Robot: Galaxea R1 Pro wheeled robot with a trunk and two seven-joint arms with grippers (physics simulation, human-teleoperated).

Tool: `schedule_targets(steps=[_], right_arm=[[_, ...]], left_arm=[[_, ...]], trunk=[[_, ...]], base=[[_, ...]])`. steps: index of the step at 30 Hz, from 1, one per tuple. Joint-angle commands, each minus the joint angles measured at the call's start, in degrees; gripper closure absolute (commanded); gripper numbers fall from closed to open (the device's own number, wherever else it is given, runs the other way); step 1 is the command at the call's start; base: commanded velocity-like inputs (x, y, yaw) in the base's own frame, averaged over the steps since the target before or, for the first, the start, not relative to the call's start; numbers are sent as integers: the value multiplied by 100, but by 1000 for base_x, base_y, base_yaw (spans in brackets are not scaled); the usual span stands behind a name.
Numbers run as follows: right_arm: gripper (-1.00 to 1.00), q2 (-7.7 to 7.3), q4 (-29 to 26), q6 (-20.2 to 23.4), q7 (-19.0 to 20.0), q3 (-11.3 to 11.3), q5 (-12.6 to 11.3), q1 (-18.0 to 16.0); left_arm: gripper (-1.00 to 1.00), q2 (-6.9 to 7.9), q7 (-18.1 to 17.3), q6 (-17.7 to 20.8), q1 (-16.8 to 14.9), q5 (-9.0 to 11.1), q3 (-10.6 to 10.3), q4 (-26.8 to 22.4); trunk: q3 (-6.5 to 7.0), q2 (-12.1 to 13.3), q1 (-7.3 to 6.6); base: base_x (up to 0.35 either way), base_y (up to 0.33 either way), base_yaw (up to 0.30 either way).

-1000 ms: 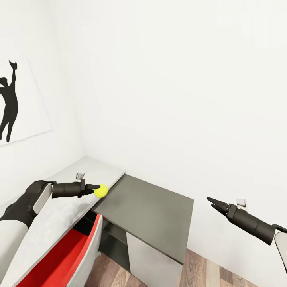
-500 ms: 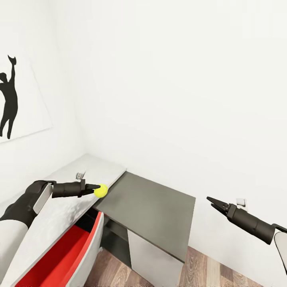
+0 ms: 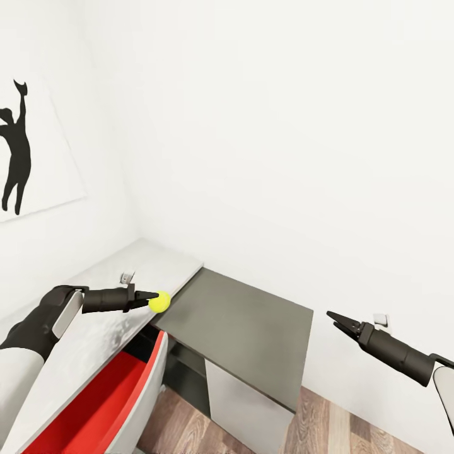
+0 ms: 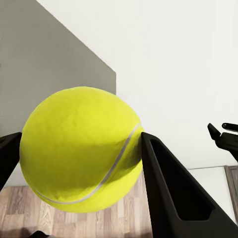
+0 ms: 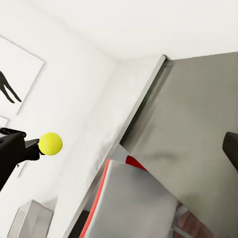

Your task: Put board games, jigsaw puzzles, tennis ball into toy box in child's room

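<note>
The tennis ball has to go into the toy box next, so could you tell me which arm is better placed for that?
The left. Its gripper is already shut on the tennis ball above the table. The right gripper holds nothing and hangs off beyond the table's dark end.

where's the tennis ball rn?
Head view, lower left: the tennis ball is clamped in the left gripper, held over the table near where its pale top meets the dark end section.

Table [image 3: 113, 328] runs along left wall, pale grey top has a box-like object on it; dark grey end section [image 3: 246, 328] adjoins, bare.
</note>
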Motion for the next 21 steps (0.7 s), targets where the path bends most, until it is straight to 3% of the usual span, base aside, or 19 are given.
schedule_targets(steps=[1, 17, 21], right_arm=[[-100, 0, 0, 23, 30, -9, 13, -6], [-100, 6, -122, 2, 45, 21, 16, -4], [-100, 8, -125, 2, 45, 22, 16, 1]], left_arm=[[100, 5, -39, 17, -8, -8, -13, 2], [100, 5, -57, 17, -3, -8, -10, -7], [100, 5, -257, 17, -2, -12, -11, -27]], trunk=[[-14, -13, 4], [108, -13, 4], [143, -13, 4]], base=[[0, 5, 16], [0, 1, 105], [0, 0, 165]])
